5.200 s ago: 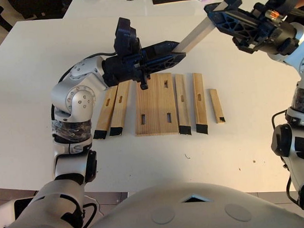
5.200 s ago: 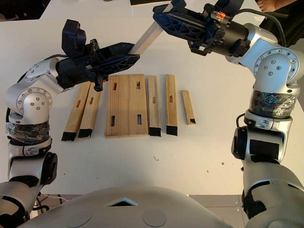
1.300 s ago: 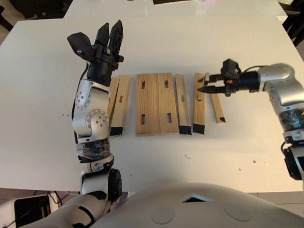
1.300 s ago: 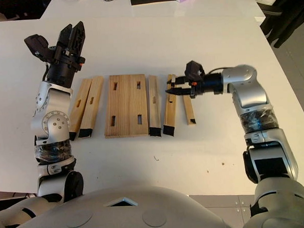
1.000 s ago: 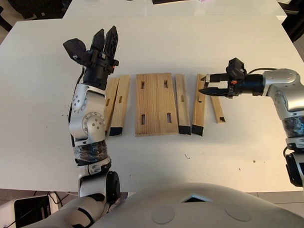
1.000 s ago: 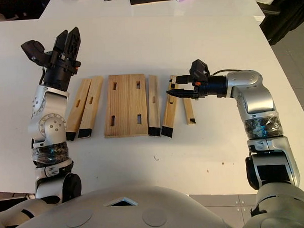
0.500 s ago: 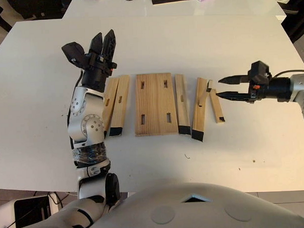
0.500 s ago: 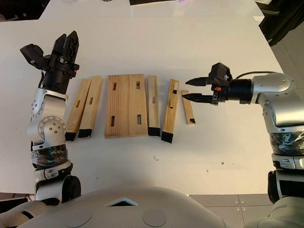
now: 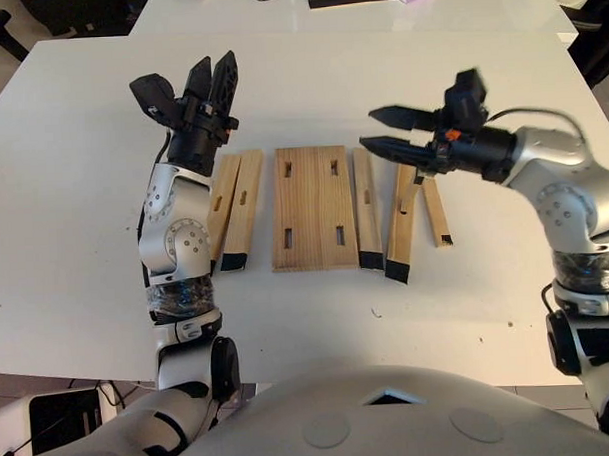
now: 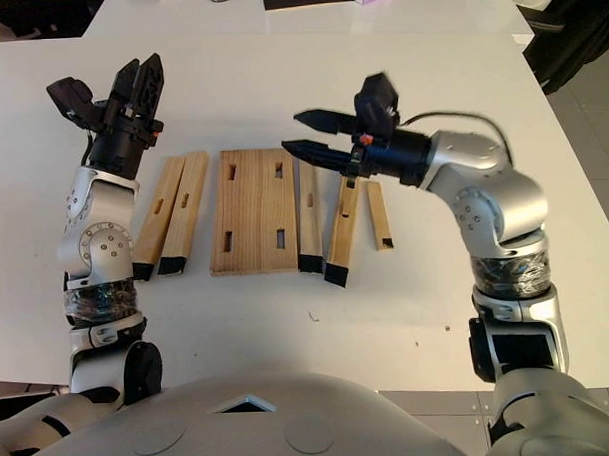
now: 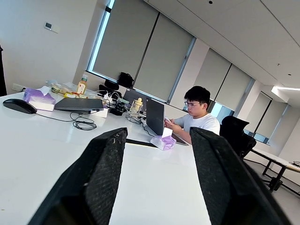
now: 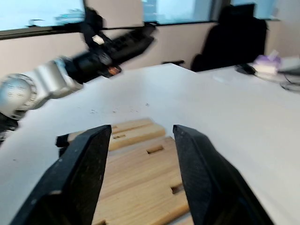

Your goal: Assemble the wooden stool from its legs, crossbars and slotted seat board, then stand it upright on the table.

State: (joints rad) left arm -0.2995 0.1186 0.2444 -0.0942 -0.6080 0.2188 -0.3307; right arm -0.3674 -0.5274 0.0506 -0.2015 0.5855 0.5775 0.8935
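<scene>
Six flat pieces of pale wood lie in a row on the white worktop (image 9: 74, 216). At centre is the rectangular seat board (image 9: 311, 213), with four small slots. Left of it are two legs (image 9: 239, 228) side by side, each with one long slot and a black near end. Right of it are a straight leg (image 9: 367, 226), a skewed leg (image 9: 399, 235) and a short crossbar (image 9: 435, 213). The left hand (image 9: 215, 71) is nearly level over the left legs' far ends, fingers apart, empty. The right hand (image 9: 369, 129) hovers above the right-side legs, part open, empty.
</scene>
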